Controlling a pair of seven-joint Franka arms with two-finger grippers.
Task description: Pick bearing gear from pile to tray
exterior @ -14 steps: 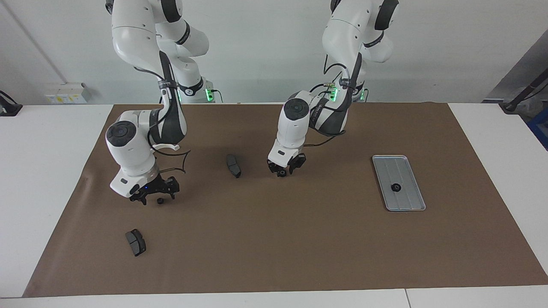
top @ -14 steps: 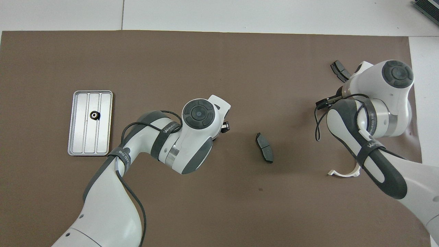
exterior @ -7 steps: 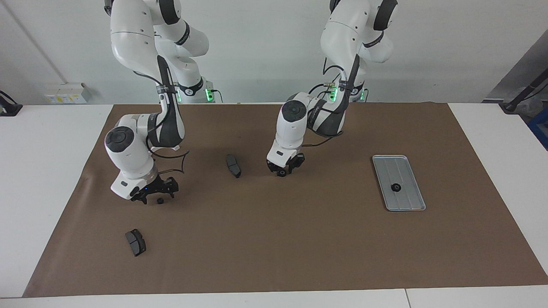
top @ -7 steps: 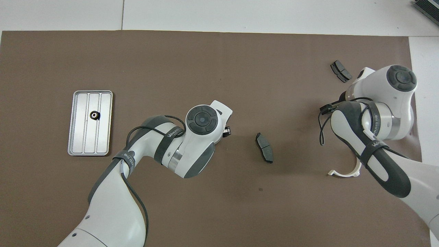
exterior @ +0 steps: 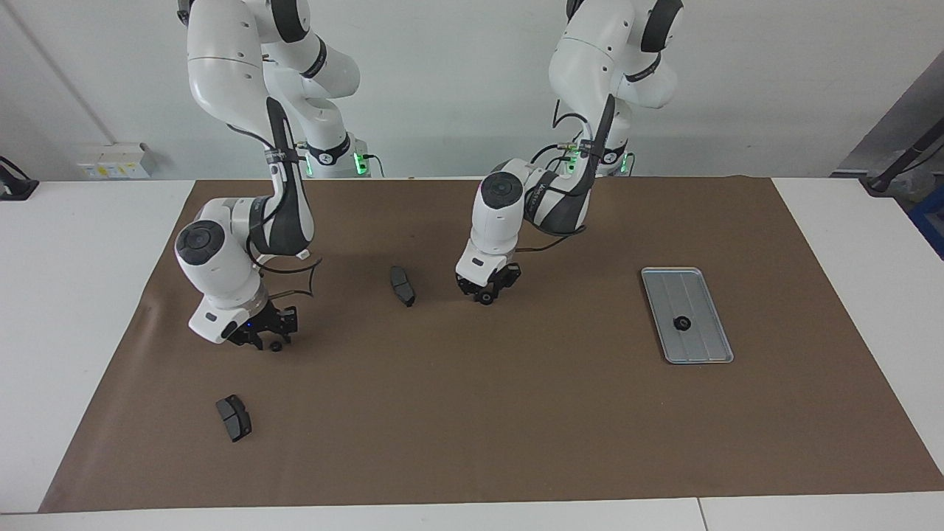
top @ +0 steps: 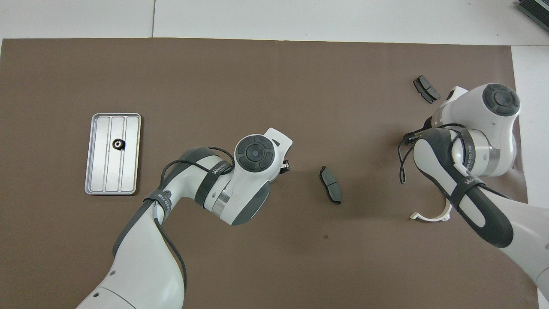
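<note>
1. Facing view, the parts: the tray (exterior: 702, 341) is a flat, silver-grey metal rectangle with rounded corners, a low rim and lengthwise grooves. It lies toward the left arm's end of the table. One bearing gear (exterior: 682, 323), small, black and round, sits on it.
2. Facing view, the grippers:
   - The left gripper (exterior: 486, 293) is down at the mat (exterior: 516, 413), with the middle round part (exterior: 486, 299) at its tips.
   - The right gripper (exterior: 267, 341) is low over the mat, with the end round part (exterior: 275, 346) just beside its tips.
   - Neither gripper is closed on its part.
3. Facing view, the pads: the nearer pad (exterior: 403, 285), dark grey and curved, lies between the two grippers. The farther pad (exterior: 234, 417) lies farther from the robots than the right gripper.
4. Facing view, the room: the matte brown mat covers a white table (exterior: 74, 295), and a plain pale wall (exterior: 457, 88) stands at the robots' backs.
5. Overhead view:
   - The wrists cover both round parts and nearly all of both grippers.
   - It shows the white arc bracket (top: 430, 216) lying flat beside the right arm.
   - The tray (top: 128, 165), bearing gear (top: 118, 144), nearer pad (top: 330, 185) and farther pad (top: 426, 89) all show plainly.
</note>
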